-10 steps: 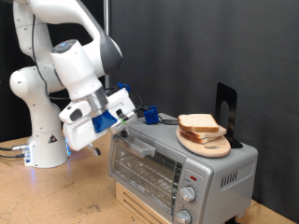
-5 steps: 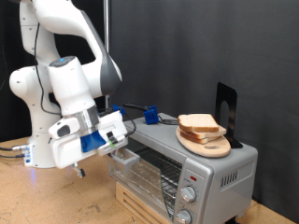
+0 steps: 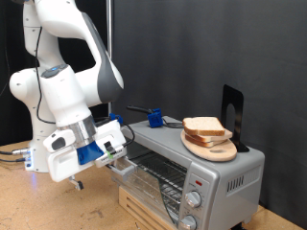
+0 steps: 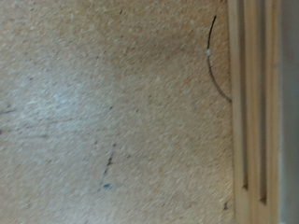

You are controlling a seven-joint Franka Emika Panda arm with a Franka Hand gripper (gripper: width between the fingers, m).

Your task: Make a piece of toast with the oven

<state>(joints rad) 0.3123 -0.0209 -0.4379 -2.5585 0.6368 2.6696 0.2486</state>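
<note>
Gripper [image 3: 123,159] at the oven [image 3: 182,168] door's upper edge — fingers open; two slices [image 3: 204,127] rest on top.

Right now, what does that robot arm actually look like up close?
The arm is glossy white with rounded, bulging joints and dark grey seams between segments. Its base carries a small dark logo and a blue glow. The gripper end has bright blue fittings on a white block. Cables trail from the base across the table.
</note>
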